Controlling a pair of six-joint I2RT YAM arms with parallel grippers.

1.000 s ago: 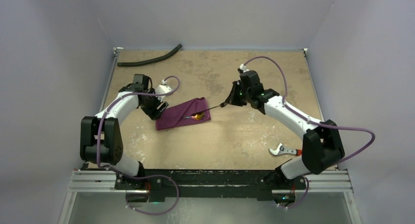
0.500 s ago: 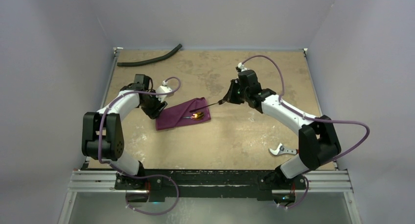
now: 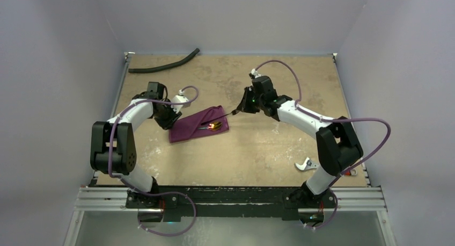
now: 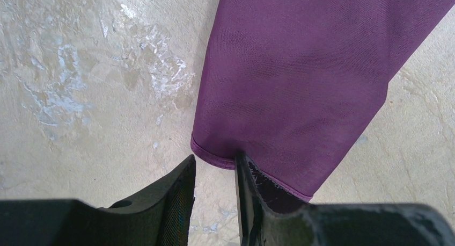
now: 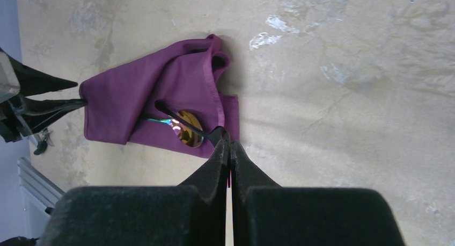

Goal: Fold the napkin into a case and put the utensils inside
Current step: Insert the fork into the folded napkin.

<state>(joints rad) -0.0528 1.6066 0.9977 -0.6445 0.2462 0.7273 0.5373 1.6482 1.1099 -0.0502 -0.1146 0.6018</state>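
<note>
Firmly, the right end effector (image 3: 239, 111) clenches the thin dark utensil, the gold-bowled spoon (image 3: 216, 125) resting unheld on the folded plum-purple cloth napkin (image 3: 189, 130). At the napkin's 9 o'clock, the left end effector (image 3: 173, 121) stands slightly parted, touching its hem.

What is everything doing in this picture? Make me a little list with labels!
cloth: purple napkin, folded small, lying on the table
left gripper: open, one fingertip at the napkin's edge
right gripper: shut on a thin dark utensil that reaches over the napkin; I cannot tell which kind
spoon: gold bowl lies on the napkin
elsewhere: black hose at the far left corner; silver-jawed tool beside the right arm
</note>
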